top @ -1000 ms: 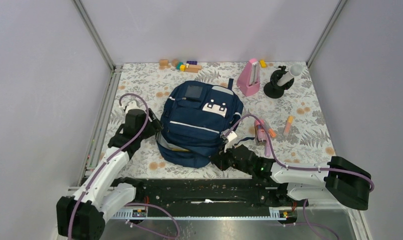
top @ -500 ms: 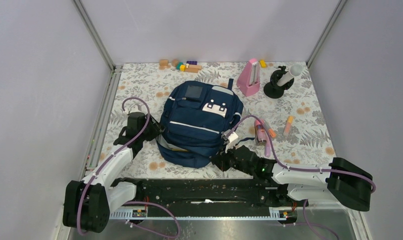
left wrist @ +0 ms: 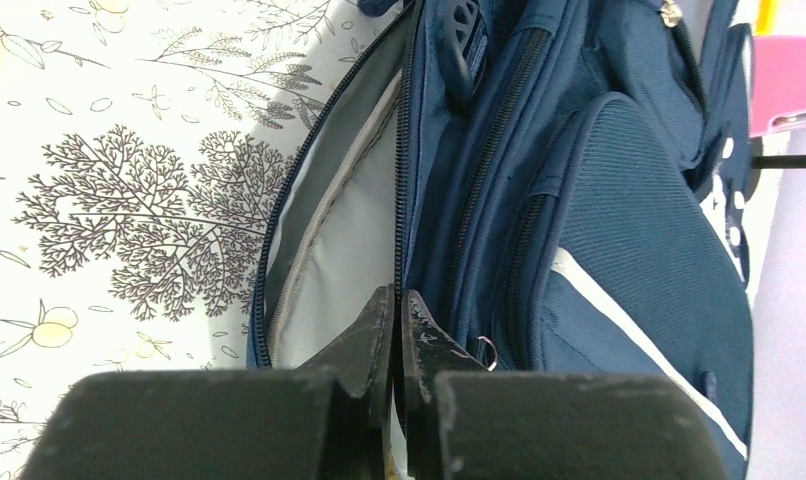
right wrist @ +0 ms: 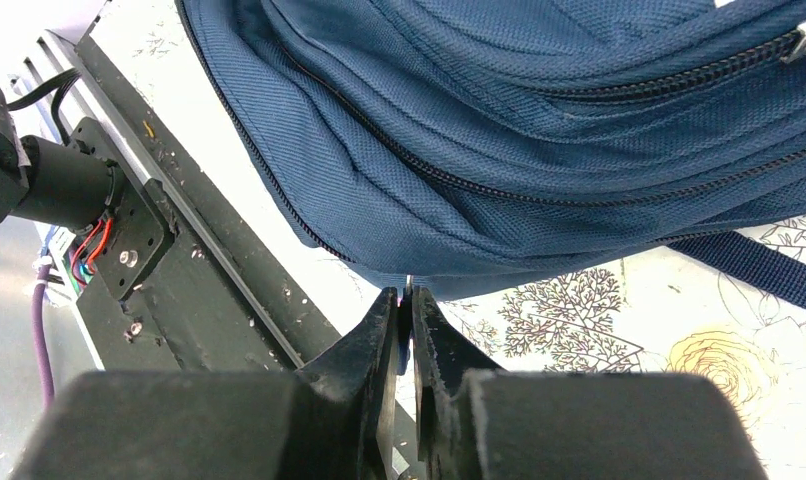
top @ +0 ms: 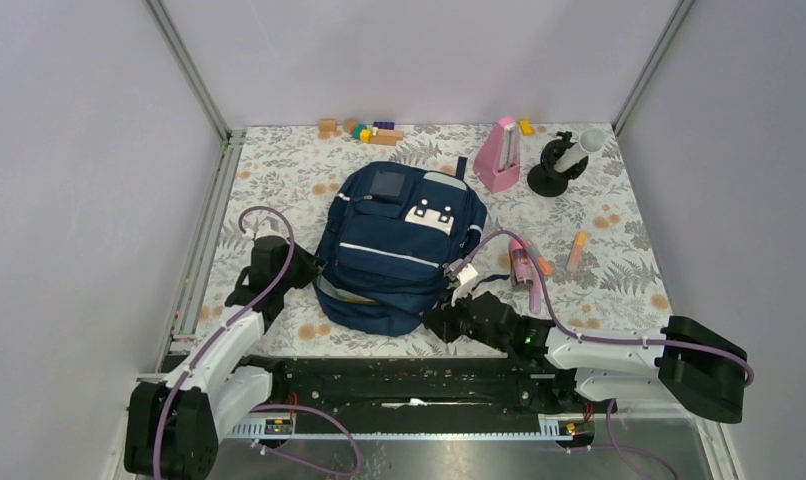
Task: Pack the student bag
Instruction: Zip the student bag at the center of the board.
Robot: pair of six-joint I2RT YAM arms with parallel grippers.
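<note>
Navy bag (top: 404, 245) lies mid-desk (top: 279, 170), long axis running from near edge to far. Left fingers (left wrist: 364, 335) are clenched on the open zip edge along its left side. Right fingers (right wrist: 379, 330) pinch its near-right hem.

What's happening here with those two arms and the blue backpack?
Two robot arms are working on the student bag, which lies flat on the table. The left gripper is closed on the zipper edge of its open main compartment, grey lining showing. The right gripper pinches the bag's near edge.
</note>
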